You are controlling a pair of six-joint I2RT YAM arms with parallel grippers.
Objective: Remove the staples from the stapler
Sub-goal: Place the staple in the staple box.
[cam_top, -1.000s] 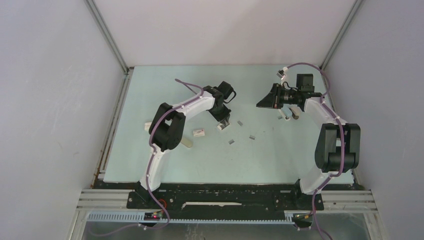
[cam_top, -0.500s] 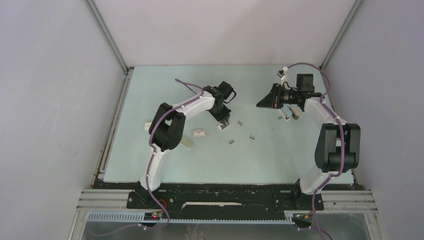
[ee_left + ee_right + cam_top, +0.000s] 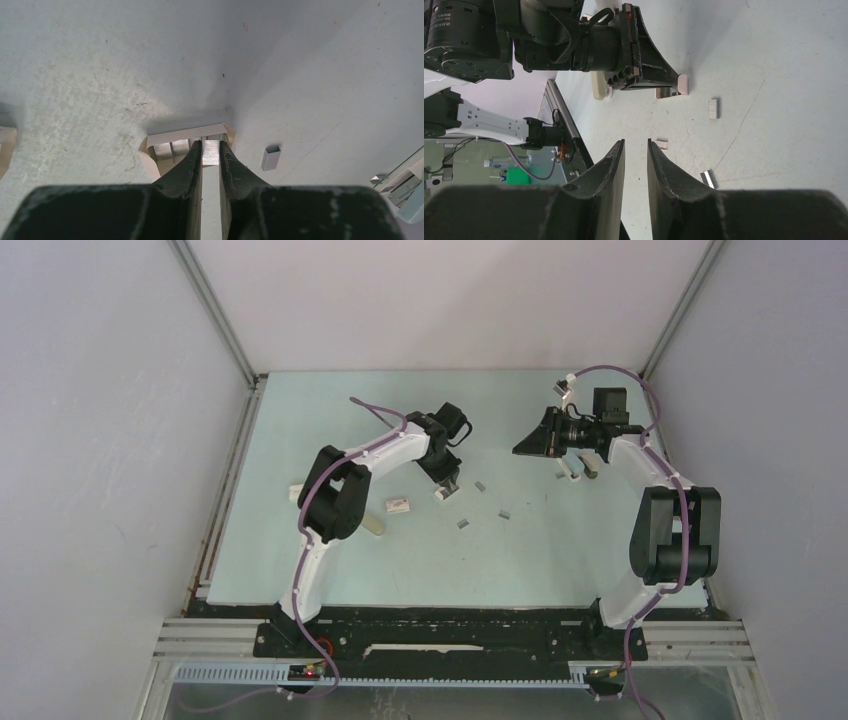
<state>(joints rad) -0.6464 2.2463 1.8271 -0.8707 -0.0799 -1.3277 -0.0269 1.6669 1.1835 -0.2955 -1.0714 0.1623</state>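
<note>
My left gripper (image 3: 447, 483) points down into a small open cardboard box (image 3: 186, 134) and is shut on a silvery block of staples (image 3: 210, 152). More staples (image 3: 170, 148) lie in the box beside it. Loose staple blocks lie on the table: one (image 3: 270, 158) just right of the box, shown from above as (image 3: 480, 485), and two more (image 3: 505, 513) (image 3: 463, 524). The pale stapler (image 3: 572, 469) lies by the right arm, its metal parts showing at the left wrist view's edge (image 3: 400, 179). My right gripper (image 3: 528, 446) hangs open and empty above the table.
A small white printed box (image 3: 398, 505) lies left of the left gripper. Cream pieces (image 3: 295, 490) (image 3: 375, 526) rest near the left arm's elbow. White walls close in the pale green table (image 3: 520, 570) on three sides.
</note>
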